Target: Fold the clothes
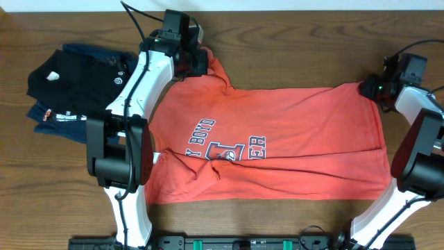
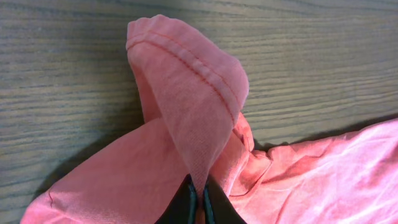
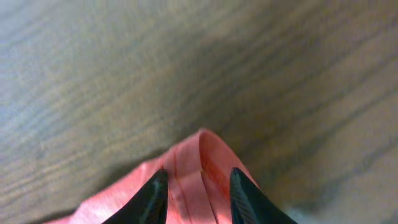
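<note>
Shirt point(image 1: 291, 132) lies with its 6 o'clock side folded in at the middle of the table point(image 1: 298, 42), collar end toward 9 o'clock and bottom hem toward 3, its print point(image 1: 225, 147) face up.

The left gripper point(image 1: 193, 61) sits at the shirt's 11 o'clock edge. In its wrist view the jaws are pressed together on the sleeve point(image 2: 186, 87), whose stitched cuff stands up off the wood in a peaked fold. That pinch likely gives the arm a handle to carry the sleeve inward over the body.

The right gripper point(image 1: 370, 89) is at the shirt's 2 o'clock corner. Its fingers point(image 3: 152, 196) stand partly apart astride the hem corner point(image 3: 202, 162), which rises between them. They do not pinch the cloth yet.

With one gripper at each far corner, the pair seems set to bring the 12 o'clock edge toward 6 o'clock evenly, so the cloth does not skew.

A black garment point(image 1: 73, 76) lies folded on a navy garment point(image 1: 38, 111) at the table's 9 o'clock side, apart from the shirt.
</note>
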Controlling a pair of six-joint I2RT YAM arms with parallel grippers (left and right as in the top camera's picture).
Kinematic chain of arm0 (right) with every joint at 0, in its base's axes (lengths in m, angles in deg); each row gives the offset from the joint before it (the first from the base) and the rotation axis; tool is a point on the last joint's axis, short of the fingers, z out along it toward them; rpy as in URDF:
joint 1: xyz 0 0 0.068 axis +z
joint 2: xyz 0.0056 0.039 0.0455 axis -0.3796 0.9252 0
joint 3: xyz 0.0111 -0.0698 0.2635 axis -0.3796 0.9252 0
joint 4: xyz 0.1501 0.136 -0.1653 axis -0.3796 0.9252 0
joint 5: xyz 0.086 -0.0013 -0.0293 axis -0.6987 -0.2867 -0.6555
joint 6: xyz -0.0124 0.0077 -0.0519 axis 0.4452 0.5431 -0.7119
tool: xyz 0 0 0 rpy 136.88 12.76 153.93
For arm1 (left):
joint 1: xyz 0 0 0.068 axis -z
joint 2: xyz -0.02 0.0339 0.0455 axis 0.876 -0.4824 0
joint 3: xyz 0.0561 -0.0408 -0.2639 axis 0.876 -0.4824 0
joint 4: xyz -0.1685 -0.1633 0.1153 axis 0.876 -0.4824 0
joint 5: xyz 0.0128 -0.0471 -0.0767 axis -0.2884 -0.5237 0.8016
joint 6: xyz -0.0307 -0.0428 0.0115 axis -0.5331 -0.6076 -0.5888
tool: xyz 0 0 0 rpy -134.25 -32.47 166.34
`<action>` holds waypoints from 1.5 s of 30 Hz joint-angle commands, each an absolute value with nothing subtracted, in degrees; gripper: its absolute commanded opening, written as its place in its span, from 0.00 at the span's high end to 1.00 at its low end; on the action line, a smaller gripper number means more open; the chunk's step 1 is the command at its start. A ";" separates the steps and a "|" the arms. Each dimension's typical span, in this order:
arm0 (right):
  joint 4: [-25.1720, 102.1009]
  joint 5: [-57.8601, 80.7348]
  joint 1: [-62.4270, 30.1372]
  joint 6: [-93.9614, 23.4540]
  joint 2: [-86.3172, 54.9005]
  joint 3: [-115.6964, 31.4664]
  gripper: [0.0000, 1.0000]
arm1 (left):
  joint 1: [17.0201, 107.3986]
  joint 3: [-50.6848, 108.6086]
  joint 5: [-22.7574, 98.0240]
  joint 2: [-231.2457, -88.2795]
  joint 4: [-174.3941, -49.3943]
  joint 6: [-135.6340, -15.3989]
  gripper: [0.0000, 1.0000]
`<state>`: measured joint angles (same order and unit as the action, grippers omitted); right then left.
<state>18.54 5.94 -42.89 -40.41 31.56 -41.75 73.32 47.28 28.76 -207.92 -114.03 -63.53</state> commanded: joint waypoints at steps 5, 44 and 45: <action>17.75 5.04 -41.18 -39.95 32.04 -42.91 0.67 | 73.41 47.96 29.00 -207.97 -114.44 -63.99 0.94; 18.48 11.54 -39.81 -39.97 32.72 -42.80 0.79 | 73.41 47.96 29.00 -207.97 -114.77 -64.01 0.94; 18.48 11.54 -39.81 -39.97 32.72 -42.80 0.79 | 73.41 47.96 29.00 -207.97 -114.77 -63.99 0.94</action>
<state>18.65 11.73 -40.50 -40.19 31.99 -41.80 73.32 47.28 28.76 -207.92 -114.59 -63.53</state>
